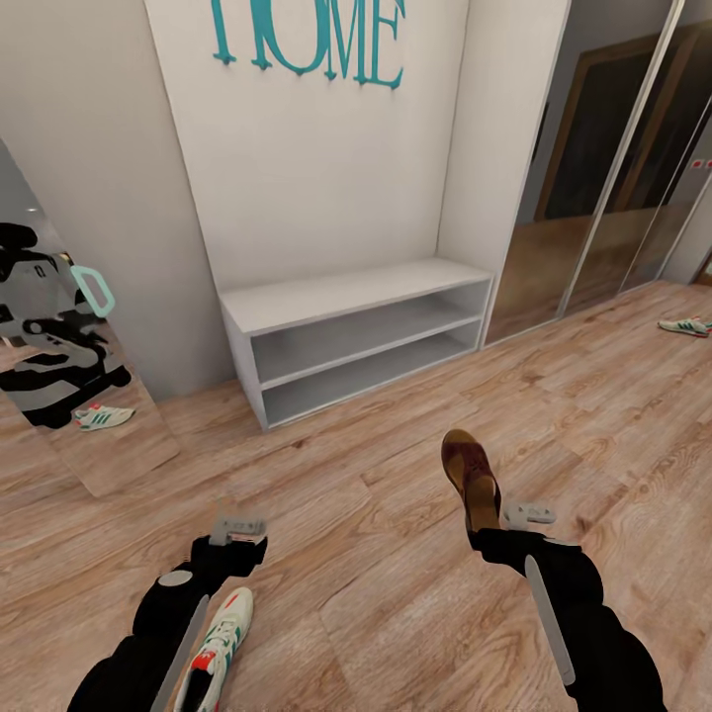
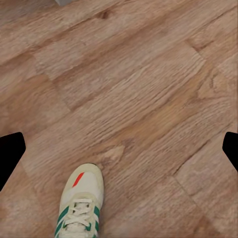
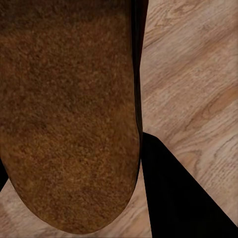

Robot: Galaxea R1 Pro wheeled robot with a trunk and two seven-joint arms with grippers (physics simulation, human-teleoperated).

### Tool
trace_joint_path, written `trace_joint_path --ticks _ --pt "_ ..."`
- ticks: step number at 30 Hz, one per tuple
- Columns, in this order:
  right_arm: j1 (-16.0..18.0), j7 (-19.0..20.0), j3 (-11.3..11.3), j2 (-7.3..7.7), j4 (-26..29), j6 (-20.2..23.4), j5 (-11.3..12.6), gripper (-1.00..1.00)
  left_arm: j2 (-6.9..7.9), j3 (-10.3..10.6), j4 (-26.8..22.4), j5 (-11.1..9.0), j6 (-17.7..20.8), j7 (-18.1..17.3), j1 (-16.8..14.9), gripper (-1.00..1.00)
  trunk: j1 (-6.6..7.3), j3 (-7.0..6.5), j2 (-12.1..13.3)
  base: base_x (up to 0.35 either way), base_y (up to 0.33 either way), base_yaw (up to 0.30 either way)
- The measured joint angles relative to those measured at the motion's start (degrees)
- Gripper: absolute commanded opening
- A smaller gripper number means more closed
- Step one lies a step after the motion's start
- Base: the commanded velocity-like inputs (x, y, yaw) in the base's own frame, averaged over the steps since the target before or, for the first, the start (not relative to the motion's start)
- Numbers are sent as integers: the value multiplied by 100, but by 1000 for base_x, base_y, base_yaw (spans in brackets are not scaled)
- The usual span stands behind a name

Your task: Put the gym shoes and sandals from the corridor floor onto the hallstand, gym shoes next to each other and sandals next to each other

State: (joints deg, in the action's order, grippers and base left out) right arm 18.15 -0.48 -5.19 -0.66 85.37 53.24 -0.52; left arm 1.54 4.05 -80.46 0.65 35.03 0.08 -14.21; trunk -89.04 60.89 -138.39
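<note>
My right gripper [image 1: 487, 532] is shut on a brown sandal [image 1: 472, 473], held above the corridor floor [image 1: 376, 514] with its toe pointing away from me. In the right wrist view the sandal [image 3: 69, 109] sits against a black finger [image 3: 173, 198]. My left gripper [image 1: 237, 530] is open and holds nothing. One gym shoe [image 1: 222, 641], white with green stripes, lies on the floor under my left forearm. The same gym shoe [image 2: 81, 206] lies short of the wide-apart fingertips [image 2: 10, 153]. The other gym shoe [image 1: 684, 325] lies far right. The hallstand is in view.
The hallstand's low white two-shelf bench [image 1: 346, 297] stands against the wall under a teal HOME sign [image 1: 307, 40]. A leaning mirror [image 1: 59, 326] at left reflects my body and a gym shoe. Mirrored sliding doors [image 1: 603, 168] stand at right.
</note>
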Motion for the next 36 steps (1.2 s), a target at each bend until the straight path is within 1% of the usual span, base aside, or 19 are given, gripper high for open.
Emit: trace_joint_path --ticks 6,10,11,18,22,26,31,36 --pt "0 4 -2 0 0 0 0 -100 129 0 138 -7 -524 -9 23 100 -132 163 -241 0 0 0" --pt "0 4 -2 0 0 0 0 -100 155 -2 142 -9 -636 -14 26 100 -220 273 -401 0 0 0" --pt "0 4 -2 0 0 0 1 -100 156 -4 143 -10 -642 -13 26 100 -220 282 -403 0 0 0" --pt "0 4 -2 0 0 0 1 -100 158 -5 144 -10 -658 -8 26 100 -220 296 -403 -7 2 0" --pt "0 3 -1 0 -1 -1 3 -100 158 -5 142 -10 -657 -9 26 100 -222 297 -403 -176 104 0" --pt "0 4 -2 0 0 0 3 -100 158 1 151 -10 -659 -8 26 100 -220 297 -403 -28 2 0" --pt "0 1 -2 0 0 0 1 -100 158 1 152 -10 -659 -8 26 100 -223 297 -403 -241 0 0" --pt "1 1 -1 0 0 0 1 -100 158 1 152 -10 -659 -8 26 100 -221 297 -403 -66 0 0"
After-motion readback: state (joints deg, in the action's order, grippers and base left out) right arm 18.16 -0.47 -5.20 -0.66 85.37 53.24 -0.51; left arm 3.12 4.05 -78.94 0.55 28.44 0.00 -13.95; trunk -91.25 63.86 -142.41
